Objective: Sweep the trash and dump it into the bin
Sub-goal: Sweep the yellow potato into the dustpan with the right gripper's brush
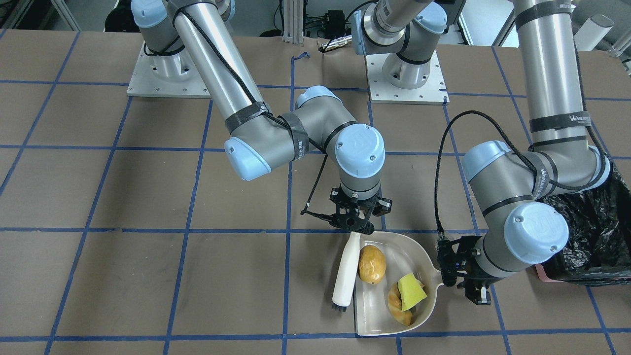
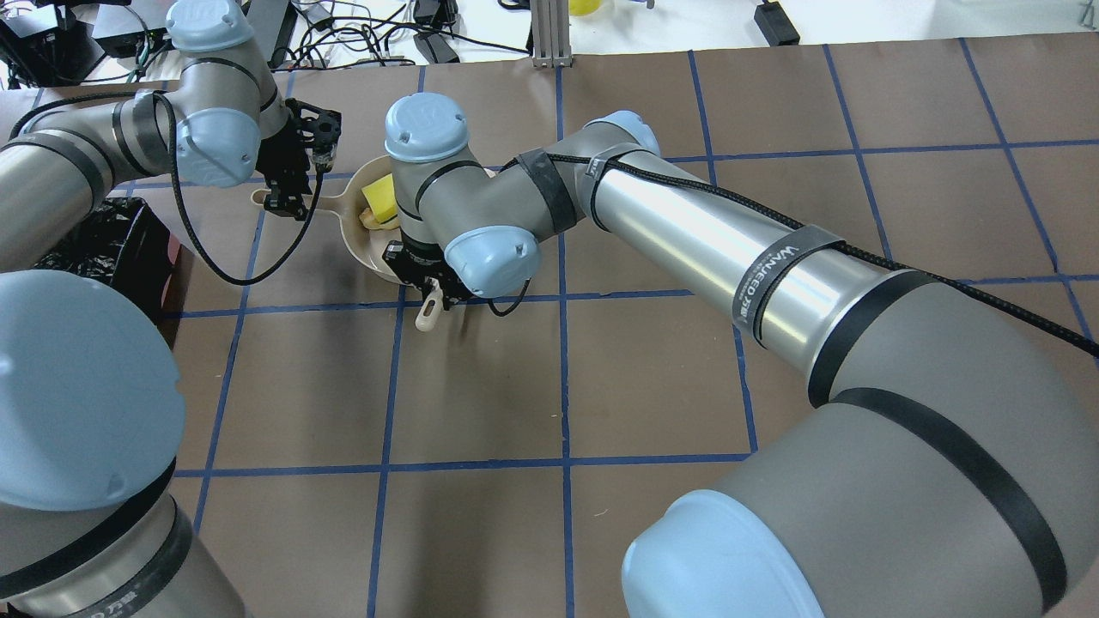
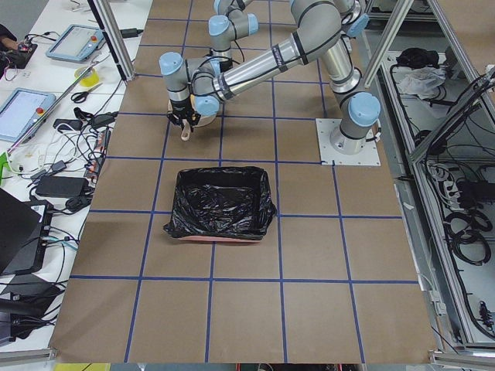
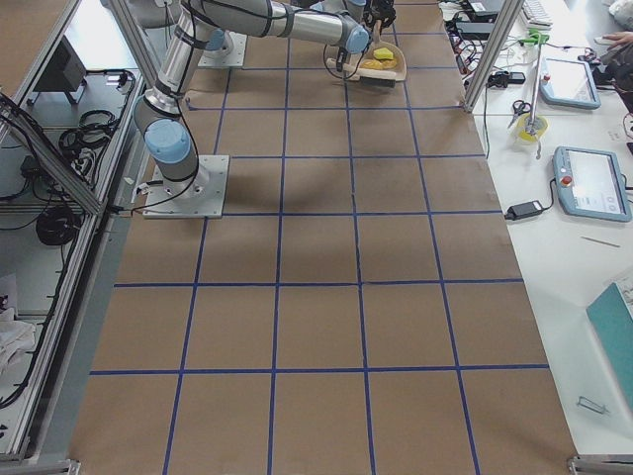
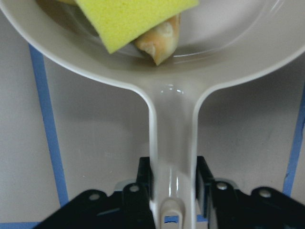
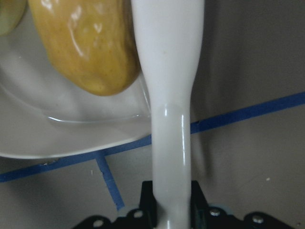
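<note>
A beige dustpan (image 1: 379, 308) lies on the table and holds the trash: a golden-brown potato-shaped lump (image 1: 371, 264), a yellow-green wedge (image 1: 410, 291) and tan bread-like pieces (image 1: 397, 303). My left gripper (image 1: 446, 268) is shut on the dustpan's handle (image 5: 174, 143); the wedge (image 5: 128, 16) lies just ahead of it. My right gripper (image 1: 354, 224) is shut on the white handle of a brush (image 1: 346, 268), which lies along the dustpan's open side next to the lump (image 6: 90, 47). The bin (image 1: 591, 236), lined with a black bag, stands beside my left arm.
The bin (image 3: 223, 202) is open at the top with a pink edge at its base. Both arm bases (image 1: 406, 74) stand on plates at the table's robot side. The brown table (image 1: 123, 276) carries a blue tape grid.
</note>
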Motion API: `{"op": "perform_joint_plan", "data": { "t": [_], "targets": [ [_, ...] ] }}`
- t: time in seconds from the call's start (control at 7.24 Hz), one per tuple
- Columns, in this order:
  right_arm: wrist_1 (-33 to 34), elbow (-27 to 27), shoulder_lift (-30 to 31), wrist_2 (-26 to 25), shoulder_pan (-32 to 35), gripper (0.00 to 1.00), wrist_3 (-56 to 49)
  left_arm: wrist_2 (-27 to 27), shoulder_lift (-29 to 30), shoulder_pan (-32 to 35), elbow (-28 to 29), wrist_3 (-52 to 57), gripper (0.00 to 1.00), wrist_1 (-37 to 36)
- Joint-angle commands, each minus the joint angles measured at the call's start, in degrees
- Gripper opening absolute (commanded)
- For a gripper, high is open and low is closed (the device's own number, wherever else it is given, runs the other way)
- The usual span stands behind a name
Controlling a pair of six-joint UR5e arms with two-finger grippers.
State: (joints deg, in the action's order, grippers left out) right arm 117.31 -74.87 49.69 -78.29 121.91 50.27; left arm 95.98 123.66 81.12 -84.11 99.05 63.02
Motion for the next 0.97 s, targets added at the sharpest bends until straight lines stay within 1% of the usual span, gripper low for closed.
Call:
{"op": "perform_joint_plan", "data": {
  "t": [0.0,0.28,0.41,0.55,0.83],
  "targets": [
    [0.03,3.4,-2.04,1.12,1.75,0.0,2.99,0.0,0.0,0.0,0.0,0.0,0.0,0.0],
    [0.03,4.11,-1.7,3.13,1.76,0.0,2.9,0.0,0.0,0.0,0.0,0.09,0.0,0.0],
    [-0.06,4.03,-1.61,2.71,1.76,0.0,1.51,0.0,0.0,0.0,0.0,0.09,0.0,0.0],
    [-0.5,3.6,-1.44,1.92,1.5,0.0,-1.03,0.0,0.0,0.0,0.0,0.09,0.0,0.0],
    [-2.16,3.24,-1.08,-2.2,0.97,0.0,-2.98,0.0,0.0,0.0,0.0,0.18,0.0,0.0]
  ]
}}
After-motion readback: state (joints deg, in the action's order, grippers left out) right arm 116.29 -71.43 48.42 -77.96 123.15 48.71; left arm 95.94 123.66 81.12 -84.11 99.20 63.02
